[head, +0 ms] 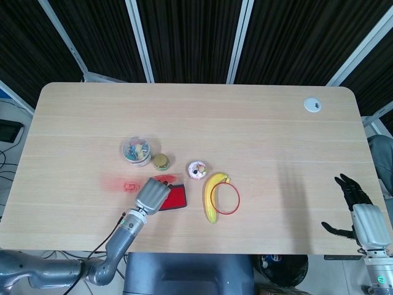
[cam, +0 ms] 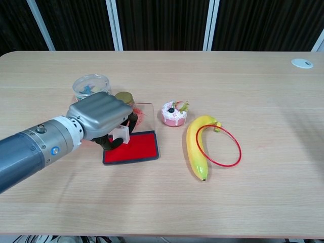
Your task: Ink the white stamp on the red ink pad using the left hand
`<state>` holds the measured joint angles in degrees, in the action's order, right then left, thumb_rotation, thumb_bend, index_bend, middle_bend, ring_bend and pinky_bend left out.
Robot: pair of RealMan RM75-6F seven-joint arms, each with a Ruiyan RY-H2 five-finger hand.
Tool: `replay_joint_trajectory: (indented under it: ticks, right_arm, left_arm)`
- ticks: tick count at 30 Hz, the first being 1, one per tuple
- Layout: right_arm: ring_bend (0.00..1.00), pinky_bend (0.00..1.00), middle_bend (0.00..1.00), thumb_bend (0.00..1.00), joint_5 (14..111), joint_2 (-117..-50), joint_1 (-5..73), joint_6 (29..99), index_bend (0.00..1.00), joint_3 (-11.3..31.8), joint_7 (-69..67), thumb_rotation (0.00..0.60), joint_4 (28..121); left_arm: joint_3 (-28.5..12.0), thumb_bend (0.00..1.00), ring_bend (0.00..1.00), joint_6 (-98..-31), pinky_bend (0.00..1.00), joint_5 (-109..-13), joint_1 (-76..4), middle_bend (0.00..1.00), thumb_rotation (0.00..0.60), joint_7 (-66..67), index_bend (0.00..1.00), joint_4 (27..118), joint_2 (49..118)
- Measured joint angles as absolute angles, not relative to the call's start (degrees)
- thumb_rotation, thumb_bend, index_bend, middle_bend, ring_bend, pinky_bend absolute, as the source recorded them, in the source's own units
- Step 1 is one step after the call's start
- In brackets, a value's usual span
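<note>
white stamp (cam: 120, 134) pinched in left hand (cam: 98, 115), its base on the left part of the red ink pad (cam: 135, 147). right hand (head: 358, 208) well apart at the table's (cam: 283, 101) near right edge, fingers spread, holding nothing. cupcake (cam: 173, 113) and banana (cam: 195, 147) right of pad.
</note>
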<state>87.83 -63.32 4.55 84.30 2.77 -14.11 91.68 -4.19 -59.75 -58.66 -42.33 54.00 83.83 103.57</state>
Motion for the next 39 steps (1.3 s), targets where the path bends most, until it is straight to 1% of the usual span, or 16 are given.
replay_joint_trajectory:
  ticks: [10,25,39]
  right_arm:
    - [0.00,0.18,0.00,0.12,87.83,-63.32,4.53,84.37,0.00,2.80,-14.11,0.600,91.71]
    - [0.00,0.18,0.00,0.12,88.02,-63.38,4.49,84.50,0.00,2.74,-14.01,0.600,91.73]
    - [0.00,0.18,0.00,0.12,87.90,-63.28,4.50,84.40,0.00,2.77,-14.16,0.600,91.78]
  left_arm:
    - [-3.80,0.55,0.61,-60.02,0.69,-58.70,-42.53,0.77,0.600,53.63,0.75,83.42,104.10]
    - [-6.24,0.55,0.61,-62.30,0.69,-60.76,-43.32,0.77,0.600,51.77,0.75,86.54,102.51]
    - [-4.24,0.55,0.61,-62.14,0.69,-61.19,-43.69,0.77,0.600,53.29,0.75,84.28,103.99]
